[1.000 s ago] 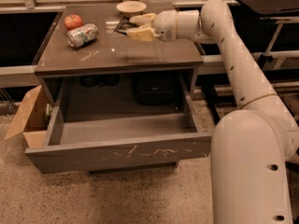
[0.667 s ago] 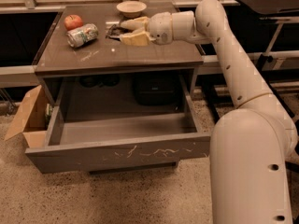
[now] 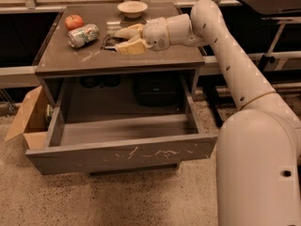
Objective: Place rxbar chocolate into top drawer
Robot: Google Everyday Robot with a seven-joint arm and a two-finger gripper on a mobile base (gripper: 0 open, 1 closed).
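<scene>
The rxbar chocolate (image 3: 108, 42) is a small dark bar held in my gripper's fingertips above the grey tabletop, just right of the can. My gripper (image 3: 117, 39) reaches in from the right and sits low over the table, shut, with its cream fingers (image 3: 128, 31) at the bar's right end. The bar is partly hidden by the fingertips. The top drawer (image 3: 123, 153) is pulled out below the table, with white scratches on its front panel and dark items at the back of its tray.
A green-and-white can (image 3: 83, 35) lies on its side left of the bar, with a red apple (image 3: 74, 21) behind it. A pale bowl (image 3: 132, 7) stands at the back. A tan cardboard box (image 3: 27, 122) sits left of the drawer. A black bag (image 3: 155, 91) is under the table.
My gripper has moved left and slightly toward the front across the tabletop, carrying the dark bar. The drawer, can, apple and bowl have not moved.
</scene>
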